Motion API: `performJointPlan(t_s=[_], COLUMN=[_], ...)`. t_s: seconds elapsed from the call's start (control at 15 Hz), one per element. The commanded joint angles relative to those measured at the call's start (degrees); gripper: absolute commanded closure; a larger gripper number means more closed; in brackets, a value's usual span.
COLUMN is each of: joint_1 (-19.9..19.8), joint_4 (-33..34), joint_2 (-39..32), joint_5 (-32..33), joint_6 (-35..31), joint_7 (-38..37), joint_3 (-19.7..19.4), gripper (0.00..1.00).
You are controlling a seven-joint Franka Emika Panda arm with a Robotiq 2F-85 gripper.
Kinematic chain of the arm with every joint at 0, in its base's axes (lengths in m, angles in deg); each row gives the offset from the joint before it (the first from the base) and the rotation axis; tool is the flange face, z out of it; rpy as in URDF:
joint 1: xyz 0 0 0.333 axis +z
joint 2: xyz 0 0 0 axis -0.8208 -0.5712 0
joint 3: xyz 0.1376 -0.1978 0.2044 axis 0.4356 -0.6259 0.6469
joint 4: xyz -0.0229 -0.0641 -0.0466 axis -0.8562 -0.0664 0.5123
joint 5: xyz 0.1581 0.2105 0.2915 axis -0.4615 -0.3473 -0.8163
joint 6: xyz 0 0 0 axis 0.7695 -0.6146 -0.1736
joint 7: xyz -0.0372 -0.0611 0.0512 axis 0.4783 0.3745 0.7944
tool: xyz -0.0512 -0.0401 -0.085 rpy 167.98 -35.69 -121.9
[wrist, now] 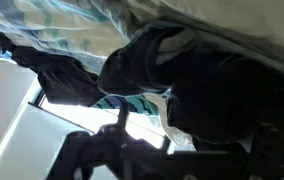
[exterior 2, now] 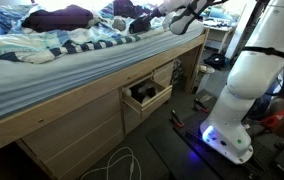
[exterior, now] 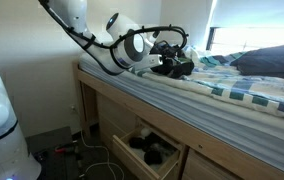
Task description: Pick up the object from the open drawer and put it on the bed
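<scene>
A small black lumpy object (exterior: 178, 68) lies on the near edge of the bed (exterior: 252, 95), which has white bedding with teal checks. My gripper (exterior: 175, 55) hangs open right over the object, and I cannot tell whether they touch. In an exterior view the gripper (exterior 2: 180, 18) hovers at the far end of the bed (exterior 2: 52, 60). The wrist view shows the black object (wrist: 142, 65) close up against the bedding (wrist: 62, 25). Below the bed frame the open drawer (exterior: 130, 162) holds dark items (exterior: 148, 148). The drawer (exterior 2: 134, 101) also shows in the other exterior view.
A dark blue cloth heap (exterior: 272, 62) lies further along the bed. The white robot base (exterior 2: 233, 141) stands on a black platform beside the drawer. Cables (exterior 2: 122, 160) trail on the floor.
</scene>
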Motion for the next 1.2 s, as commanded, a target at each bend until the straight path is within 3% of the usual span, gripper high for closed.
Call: performJointPlan(t_s=[0.0,0.67,1.13], joint_1=[0.2,-0.5,0.2], joint_4=[2.4,7.3,5.2], joint_2=[-2.7,-8.7,-4.7], joint_5=[-0.3,0.0,0.8], joint_6=[1.3,1.4,5.0], joint_7=[-1.4,-4.1,-3.6], joint_3=[-0.1,1.3,1.2], gripper=[0.0,0.0,0.0])
